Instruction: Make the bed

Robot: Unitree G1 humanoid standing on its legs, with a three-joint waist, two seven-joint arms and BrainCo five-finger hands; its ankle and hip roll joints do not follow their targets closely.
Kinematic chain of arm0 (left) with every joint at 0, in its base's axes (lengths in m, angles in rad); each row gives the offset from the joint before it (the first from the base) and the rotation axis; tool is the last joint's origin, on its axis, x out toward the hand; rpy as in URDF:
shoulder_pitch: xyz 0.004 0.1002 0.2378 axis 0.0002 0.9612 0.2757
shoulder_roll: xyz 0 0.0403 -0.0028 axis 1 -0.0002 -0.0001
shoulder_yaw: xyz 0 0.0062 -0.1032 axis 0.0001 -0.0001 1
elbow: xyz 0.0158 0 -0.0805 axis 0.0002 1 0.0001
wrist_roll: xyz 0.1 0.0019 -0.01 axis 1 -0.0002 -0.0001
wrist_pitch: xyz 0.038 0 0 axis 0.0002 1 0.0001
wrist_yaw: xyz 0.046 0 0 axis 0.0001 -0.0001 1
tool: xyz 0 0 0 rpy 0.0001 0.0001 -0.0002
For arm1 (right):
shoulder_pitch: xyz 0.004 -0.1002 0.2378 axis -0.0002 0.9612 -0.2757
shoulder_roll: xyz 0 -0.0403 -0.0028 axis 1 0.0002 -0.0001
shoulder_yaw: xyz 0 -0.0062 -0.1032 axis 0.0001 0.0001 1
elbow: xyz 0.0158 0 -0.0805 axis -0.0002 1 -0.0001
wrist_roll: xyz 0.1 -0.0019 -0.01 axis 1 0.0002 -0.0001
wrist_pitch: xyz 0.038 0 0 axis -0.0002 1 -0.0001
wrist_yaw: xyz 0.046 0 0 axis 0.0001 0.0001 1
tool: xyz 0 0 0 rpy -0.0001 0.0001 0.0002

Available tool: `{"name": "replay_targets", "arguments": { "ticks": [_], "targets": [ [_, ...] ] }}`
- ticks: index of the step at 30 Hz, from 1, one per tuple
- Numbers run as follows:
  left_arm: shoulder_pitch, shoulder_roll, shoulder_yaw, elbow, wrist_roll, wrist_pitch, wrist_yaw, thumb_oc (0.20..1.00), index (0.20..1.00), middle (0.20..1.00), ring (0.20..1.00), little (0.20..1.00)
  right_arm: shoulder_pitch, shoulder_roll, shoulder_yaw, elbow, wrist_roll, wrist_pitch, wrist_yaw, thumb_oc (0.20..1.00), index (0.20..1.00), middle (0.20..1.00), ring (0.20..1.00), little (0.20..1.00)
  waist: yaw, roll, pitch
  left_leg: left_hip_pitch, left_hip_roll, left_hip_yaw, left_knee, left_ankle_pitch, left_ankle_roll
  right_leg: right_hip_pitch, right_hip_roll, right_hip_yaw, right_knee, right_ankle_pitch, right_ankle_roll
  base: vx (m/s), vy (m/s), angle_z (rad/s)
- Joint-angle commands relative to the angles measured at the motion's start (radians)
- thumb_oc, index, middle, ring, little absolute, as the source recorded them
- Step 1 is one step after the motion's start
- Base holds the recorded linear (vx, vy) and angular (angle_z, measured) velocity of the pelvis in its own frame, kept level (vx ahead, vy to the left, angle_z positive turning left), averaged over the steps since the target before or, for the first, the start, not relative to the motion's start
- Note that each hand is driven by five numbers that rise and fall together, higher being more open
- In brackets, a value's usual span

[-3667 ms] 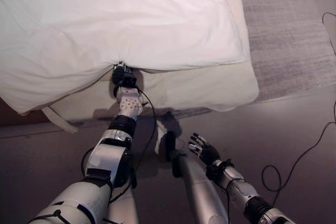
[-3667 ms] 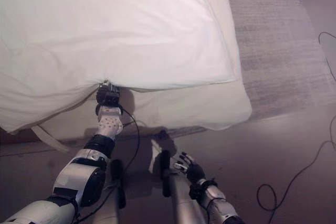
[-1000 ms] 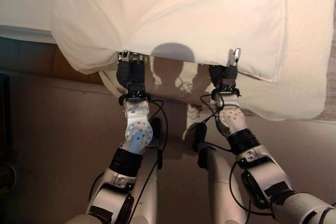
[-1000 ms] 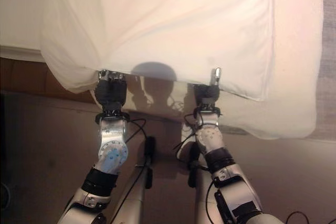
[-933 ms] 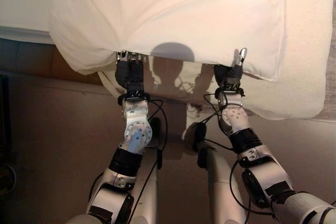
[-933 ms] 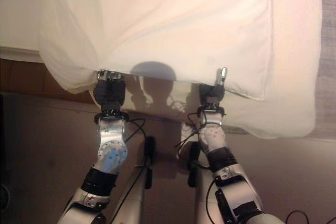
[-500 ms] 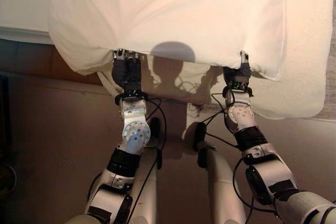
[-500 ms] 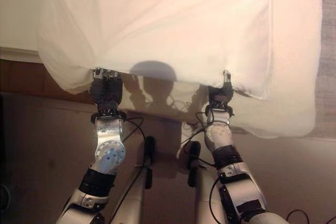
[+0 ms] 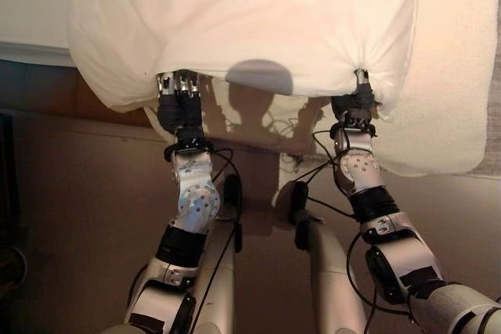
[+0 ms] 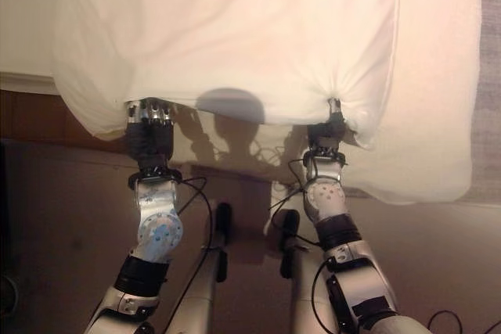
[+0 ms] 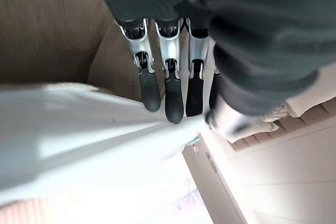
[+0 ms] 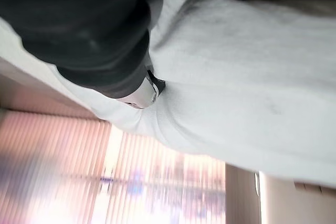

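Observation:
A white duvet [image 9: 250,21] lies over the bed, its near edge hanging toward me. My left hand [image 9: 178,107] reaches up to that edge at the left. In the left wrist view its fingers are opening [image 11: 228,121], with the cloth lying at their tips. My right hand [image 9: 355,109] holds the same edge near the duvet's right corner. The cloth puckers into a tight bunch [image 10: 338,91] around its fingers. In the right wrist view, white cloth [image 12: 247,77] wraps over that hand.
A cream mattress cover [image 9: 454,76] sticks out past the duvet on the right and below its edge. The brown bed frame [image 9: 94,99] shows at the left under the overhang. The dark floor [image 9: 78,217] lies between me and the bed.
Both hands have moved up toward the bed with the duvet's edge. The right hand slid right and closed on the edge, which now puckers, and the right corner has drawn in.

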Motion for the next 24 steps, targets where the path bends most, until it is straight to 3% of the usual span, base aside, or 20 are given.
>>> {"name": "replay_targets", "arguments": {
  "ticks": [1,7,13,17,24],
  "targets": [
    [0.055,0.021,0.084,-0.029,0.032,-0.038,-0.022,1.000,1.000,1.000,1.000,1.000,0.059,-0.002,0.022,-0.175,-0.063,-0.009,0.095,0.200,0.200,0.200,0.200,0.200,-0.003,0.020,-0.084,-0.016,-0.053,0.012,-0.002,-0.018,0.051,0.047,0.006,0.032,-0.062,0.015,0.107,0.00,0.000,0.00],
    [0.073,-0.011,0.081,0.052,-0.034,-0.043,-0.023,1.000,1.000,1.000,1.000,1.000,0.053,0.015,0.079,-0.267,-0.082,-0.025,0.099,0.200,0.200,0.200,0.200,0.200,-0.010,0.009,-0.086,-0.022,-0.045,0.022,-0.006,-0.007,0.049,0.034,0.008,0.036,-0.061,0.026,0.103,0.00,0.000,0.00],
    [0.086,-0.025,0.060,0.152,-0.058,-0.007,-0.039,1.000,1.000,1.000,1.000,1.000,0.048,0.007,0.135,-0.342,-0.091,-0.028,0.118,0.200,0.200,0.200,0.200,0.200,-0.020,-0.009,-0.086,-0.018,-0.036,0.033,-0.006,-0.007,0.050,0.031,0.014,0.050,-0.062,0.031,0.102,-0.01,0.001,-0.06],
    [0.127,-0.042,-0.037,0.207,-0.069,0.059,-0.049,1.000,1.000,1.000,1.000,1.000,0.037,-0.011,0.172,-0.389,-0.093,-0.016,0.134,0.200,0.200,0.200,0.200,0.200,-0.033,-0.015,-0.086,-0.015,-0.036,0.038,-0.011,-0.005,0.054,0.037,0.017,0.054,-0.069,0.036,0.101,0.00,-0.003,-0.02],
    [0.102,-0.080,-0.140,0.260,-0.113,0.088,-0.055,1.000,1.000,1.000,1.000,1.000,0.010,-0.015,0.224,-0.395,-0.062,-0.019,0.155,0.200,0.200,0.200,0.200,0.200,-0.049,-0.022,-0.085,-0.008,-0.035,0.046,-0.020,-0.001,0.052,0.039,0.020,0.062,-0.074,0.044,0.103,0.00,0.000,-0.01]
  ]
}}
